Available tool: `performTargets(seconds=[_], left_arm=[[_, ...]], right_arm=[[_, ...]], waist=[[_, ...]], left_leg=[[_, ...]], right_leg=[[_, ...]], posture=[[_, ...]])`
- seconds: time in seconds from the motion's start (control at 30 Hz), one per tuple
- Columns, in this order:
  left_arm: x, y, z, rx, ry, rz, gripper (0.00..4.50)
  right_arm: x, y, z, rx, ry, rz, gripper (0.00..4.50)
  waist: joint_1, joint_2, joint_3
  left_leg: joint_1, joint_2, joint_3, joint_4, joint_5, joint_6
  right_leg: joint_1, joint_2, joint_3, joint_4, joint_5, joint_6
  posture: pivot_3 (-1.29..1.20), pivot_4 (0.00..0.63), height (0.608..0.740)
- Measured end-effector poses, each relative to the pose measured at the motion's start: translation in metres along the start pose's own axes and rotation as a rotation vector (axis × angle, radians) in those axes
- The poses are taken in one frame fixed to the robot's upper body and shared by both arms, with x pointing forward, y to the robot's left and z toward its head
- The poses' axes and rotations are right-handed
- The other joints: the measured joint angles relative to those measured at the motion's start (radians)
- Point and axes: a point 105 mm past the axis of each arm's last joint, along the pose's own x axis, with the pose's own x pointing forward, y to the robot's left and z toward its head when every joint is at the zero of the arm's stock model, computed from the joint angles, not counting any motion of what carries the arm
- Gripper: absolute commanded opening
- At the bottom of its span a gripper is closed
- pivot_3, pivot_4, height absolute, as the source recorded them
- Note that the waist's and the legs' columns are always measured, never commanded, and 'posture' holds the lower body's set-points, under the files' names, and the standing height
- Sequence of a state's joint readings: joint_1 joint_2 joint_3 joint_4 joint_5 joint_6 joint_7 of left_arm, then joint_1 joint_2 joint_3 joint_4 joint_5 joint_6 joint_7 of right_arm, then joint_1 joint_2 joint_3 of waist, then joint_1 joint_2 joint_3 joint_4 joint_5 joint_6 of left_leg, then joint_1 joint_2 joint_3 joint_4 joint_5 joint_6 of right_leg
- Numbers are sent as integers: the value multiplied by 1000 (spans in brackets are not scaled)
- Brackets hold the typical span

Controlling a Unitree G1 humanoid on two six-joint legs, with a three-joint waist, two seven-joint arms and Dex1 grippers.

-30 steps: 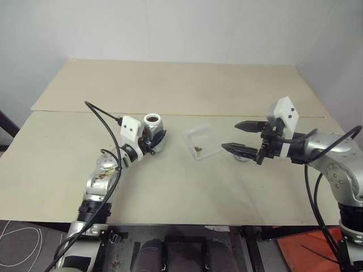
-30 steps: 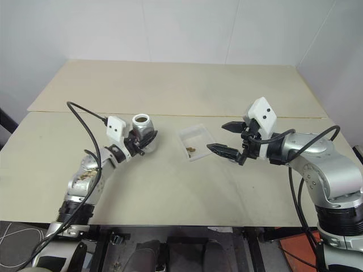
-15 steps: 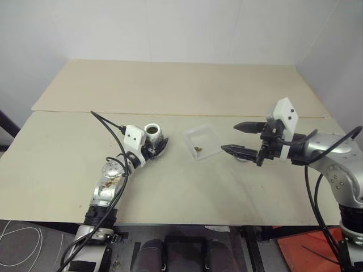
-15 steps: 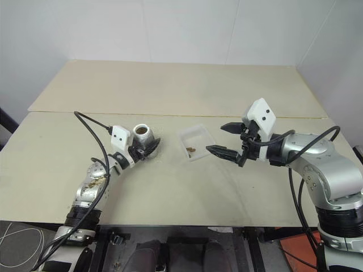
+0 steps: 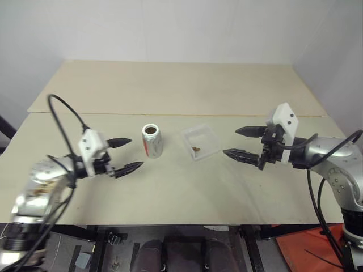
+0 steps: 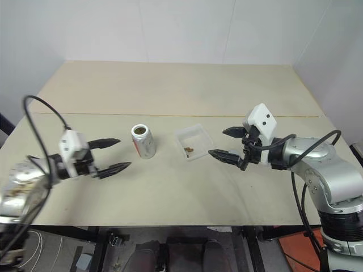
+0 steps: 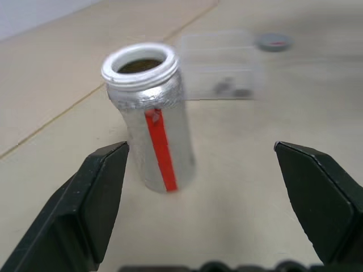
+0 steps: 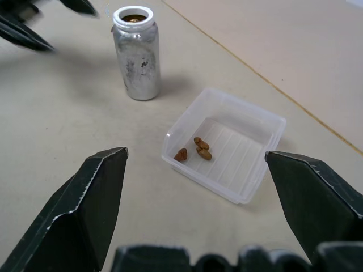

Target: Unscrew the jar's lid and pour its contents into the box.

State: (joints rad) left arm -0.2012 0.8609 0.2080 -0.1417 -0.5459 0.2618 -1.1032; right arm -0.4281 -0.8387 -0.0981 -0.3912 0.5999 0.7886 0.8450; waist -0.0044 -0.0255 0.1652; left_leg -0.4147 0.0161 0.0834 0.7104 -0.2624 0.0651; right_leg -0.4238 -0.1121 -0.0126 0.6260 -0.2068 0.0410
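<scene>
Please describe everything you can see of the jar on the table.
The jar is a small silvery cylinder that looks like metal or foil, with a white threaded rim and a red stripe down a pale label on its side. It stands upright on the beige table, its lid off and the mouth open; something brown shows inside. The clear box sits apart beside it. Nothing grips it: the left hand is open and clear of it.
</scene>
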Motion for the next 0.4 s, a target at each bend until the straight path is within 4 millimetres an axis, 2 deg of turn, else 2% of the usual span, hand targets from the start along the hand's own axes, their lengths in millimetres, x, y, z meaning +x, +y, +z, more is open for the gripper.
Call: performTargets(seconds=[0.1,0.17,0.4], left_arm=[[-21,-6,20,-11,-32,-87,4458],[-29,-9,25,-31,-50,-105,4458],[-37,-17,29,-71,-52,-96,4458]], right_arm=[[-1,-2,1,-16,-8,0,4500],[-3,-5,0,-29,-5,-3,4500],[-4,-3,1,-50,-8,12,4500]], waist=[[-1,0,0],[-2,0,0],[0,0,0]], left_leg=[[0,0,1,0,0,0],[0,0,1,-1,0,0],[0,0,1,-1,0,0]], right_leg=[[0,0,0,0,0,0],[0,0,0,0,0,0],[0,1,0,0,-1,0]], posture=[[0,150,740],[0,150,740],[0,150,740]])
